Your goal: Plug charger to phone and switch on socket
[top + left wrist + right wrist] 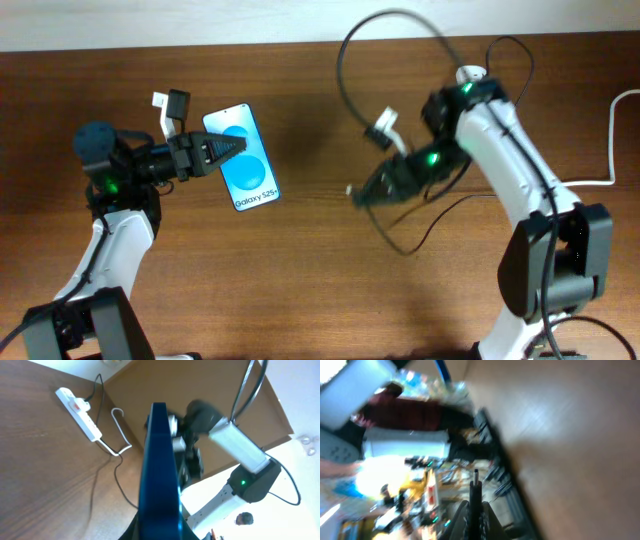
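Left gripper (235, 149) pinches the slim glossy phone (250, 180); right gripper (362, 192) pinches the thin black charger (475, 485).

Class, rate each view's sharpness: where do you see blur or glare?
Overhead: sharp, text on the phone readable, only the right gripper smeared. Left wrist: phone's near edge soft, the socket clearer. Right wrist: heavily blurred, glare at left, the charger tip discernible.
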